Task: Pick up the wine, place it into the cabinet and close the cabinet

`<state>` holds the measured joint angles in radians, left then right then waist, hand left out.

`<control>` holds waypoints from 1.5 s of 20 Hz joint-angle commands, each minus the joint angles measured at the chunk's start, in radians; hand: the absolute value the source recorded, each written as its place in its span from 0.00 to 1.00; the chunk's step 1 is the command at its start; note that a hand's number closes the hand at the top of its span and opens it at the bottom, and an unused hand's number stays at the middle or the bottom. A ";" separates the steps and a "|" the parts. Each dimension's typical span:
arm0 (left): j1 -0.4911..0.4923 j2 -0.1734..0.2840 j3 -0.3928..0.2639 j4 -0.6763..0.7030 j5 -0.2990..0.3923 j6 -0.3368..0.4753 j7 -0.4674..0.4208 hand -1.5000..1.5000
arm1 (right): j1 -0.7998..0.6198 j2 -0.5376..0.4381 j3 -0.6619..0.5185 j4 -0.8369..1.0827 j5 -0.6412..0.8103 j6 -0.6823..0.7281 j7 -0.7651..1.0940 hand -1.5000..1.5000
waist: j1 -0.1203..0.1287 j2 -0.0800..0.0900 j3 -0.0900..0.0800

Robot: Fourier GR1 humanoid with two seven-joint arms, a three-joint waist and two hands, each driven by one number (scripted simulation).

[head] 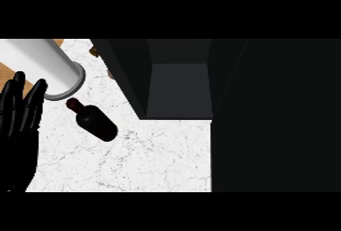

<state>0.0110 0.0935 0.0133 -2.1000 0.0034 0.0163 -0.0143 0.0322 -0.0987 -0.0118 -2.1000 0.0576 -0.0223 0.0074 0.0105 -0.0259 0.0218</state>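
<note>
A tall, dark, box-shaped cabinet (pixel 266 113) fills the right half of the scene, its open compartment showing a grey inner floor at the far centre. To its left spreads the white marble-patterned counter top (pixel 146 158), with a strip of brown wooden surface (pixel 8 70) at the far left edge. A large white cylinder (pixel 47 67) with a grey rim slants across the far left corner of the counter. The robot's black left hand (pixel 19 122) shows at the left edge, fingers straight and spread, touching nothing. The dark red wine bottle (pixel 96 121) stands on the counter just near of the cylinder's rim, between the left hand and the cabinet, apart from both.
</note>
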 commanded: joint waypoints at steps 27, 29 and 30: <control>-0.118 0.555 0.302 0.180 1.181 -0.464 0.403 0.00 | -0.173 -0.093 0.098 -0.545 -0.250 -0.001 0.734 0.00 | -0.013 0.022 -0.022; -0.082 0.517 0.286 0.186 1.140 -0.492 0.398 0.00 | -0.233 -0.081 0.120 -0.553 -0.219 -0.042 0.796 0.00 | -0.013 0.022 -0.023; -0.076 0.466 0.254 0.161 1.098 -0.463 0.388 0.00 | -0.275 -0.085 0.075 -0.491 -0.241 -0.040 0.783 0.00 | -0.011 0.024 -0.022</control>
<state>-0.0679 0.5924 0.2868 -1.9216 1.1268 -0.4724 0.3562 -0.1783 -0.1729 0.1011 -2.4763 -0.1245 -0.0204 0.6550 0.0000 -0.0030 -0.0005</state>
